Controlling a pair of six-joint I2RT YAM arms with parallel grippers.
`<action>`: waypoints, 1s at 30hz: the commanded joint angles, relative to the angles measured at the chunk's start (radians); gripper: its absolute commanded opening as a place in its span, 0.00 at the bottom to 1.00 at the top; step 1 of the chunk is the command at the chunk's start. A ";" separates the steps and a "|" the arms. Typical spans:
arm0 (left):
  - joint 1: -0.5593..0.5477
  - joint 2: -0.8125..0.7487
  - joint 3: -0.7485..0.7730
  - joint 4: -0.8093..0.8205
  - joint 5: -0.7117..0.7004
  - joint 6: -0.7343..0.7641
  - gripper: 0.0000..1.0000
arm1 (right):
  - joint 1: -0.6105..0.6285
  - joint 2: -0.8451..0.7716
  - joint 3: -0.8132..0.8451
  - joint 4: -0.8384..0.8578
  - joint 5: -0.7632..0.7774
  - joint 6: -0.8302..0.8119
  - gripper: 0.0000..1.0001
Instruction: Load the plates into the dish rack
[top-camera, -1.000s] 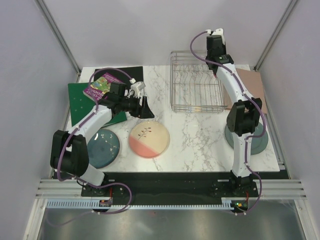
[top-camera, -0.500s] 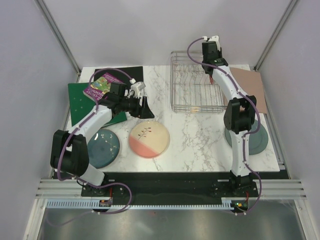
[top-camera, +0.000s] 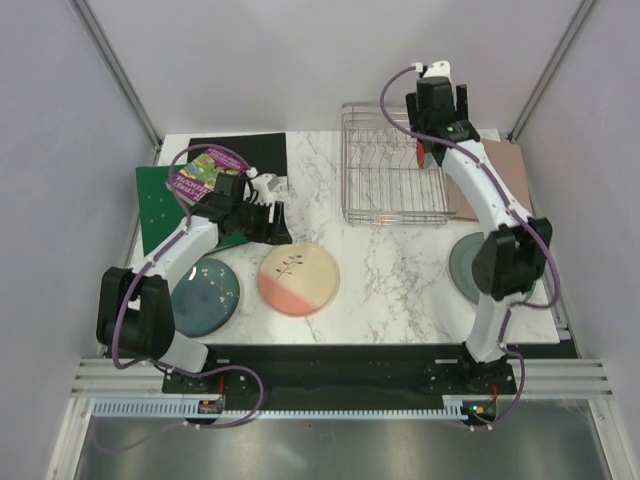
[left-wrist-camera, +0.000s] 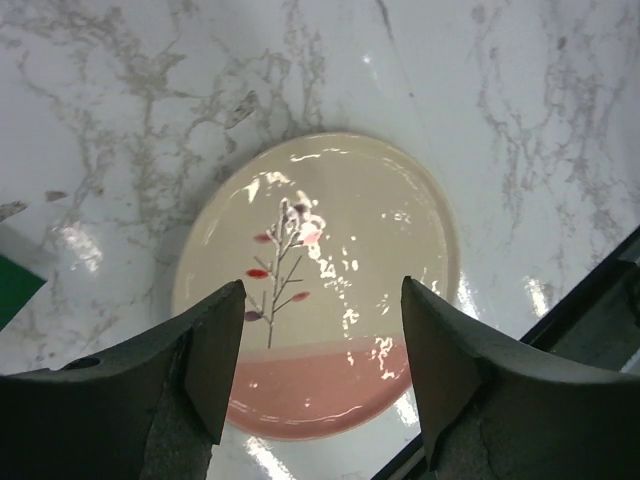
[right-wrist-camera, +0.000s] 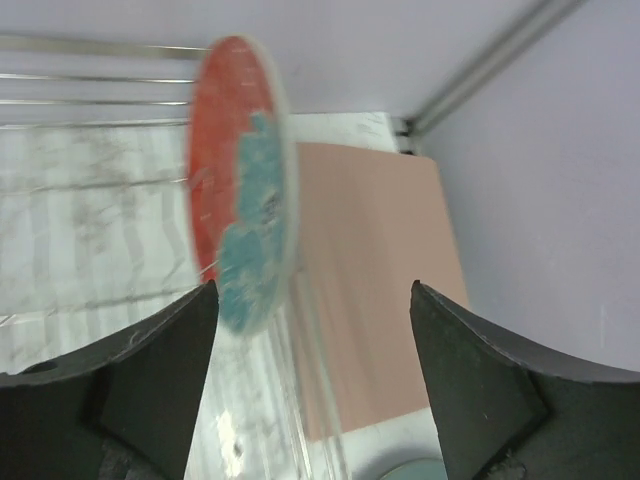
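The cream-and-pink twig plate (top-camera: 298, 278) (left-wrist-camera: 320, 250) lies flat on the marble. My left gripper (top-camera: 272, 212) (left-wrist-camera: 322, 300) hovers open above it, a finger on either side and touching nothing. The speckled blue plate (top-camera: 205, 296) lies flat to its left. The red plate with teal flowers (right-wrist-camera: 240, 180) (top-camera: 422, 158) stands on edge in the dish rack (top-camera: 393, 165). My right gripper (right-wrist-camera: 310, 300) (top-camera: 428, 140) is open just above it, apart from its rim. The grey-green plate (top-camera: 462, 265) lies at the right, partly hidden by the right arm.
A green binder (top-camera: 160, 205) with a purple book (top-camera: 195, 178) and a black mat (top-camera: 240, 150) lie at the back left. A pink board (top-camera: 505, 170) (right-wrist-camera: 370, 270) lies right of the rack. Grey walls and frame posts close in the table.
My right gripper has opened and let go of the red plate, which now stands in the rack. The left gripper has shifted slightly left, tilted over the cream-and-pink plate.
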 joint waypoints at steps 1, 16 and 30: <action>0.069 -0.014 0.022 -0.113 -0.116 0.082 0.70 | 0.089 -0.328 -0.298 -0.037 -0.373 0.004 0.85; 0.158 0.166 -0.023 -0.167 -0.058 0.275 0.54 | 0.166 -0.669 -0.928 0.011 -1.178 0.269 0.88; 0.159 0.273 -0.042 -0.237 0.141 0.442 0.26 | 0.192 -0.583 -1.321 0.485 -1.364 0.580 0.88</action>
